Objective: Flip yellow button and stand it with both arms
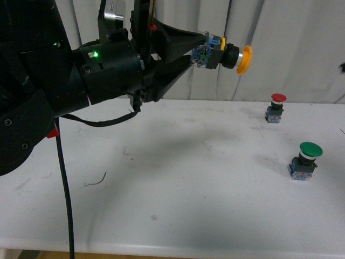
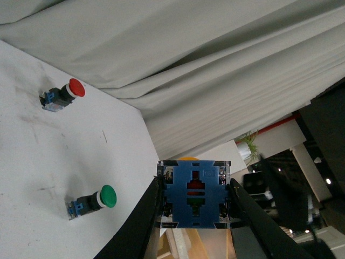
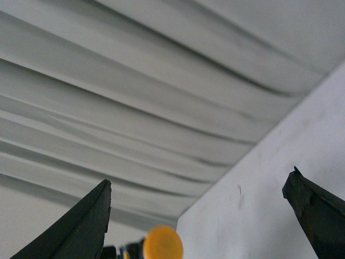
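Front view: left gripper pinches the yellow button sideways, high over the table's far edge.
Left wrist view: jaws clamp its blue block.
Right wrist view: right gripper spread wide, cap ahead.
Progress: button is aloft; handover, flip and standing likely remain.

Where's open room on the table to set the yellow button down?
Widest bare table: the middle and front, between the hanging black cable at left and the green button. The right side, around the green button and red button, is crowded. The left gripper holds the yellow button in the air.
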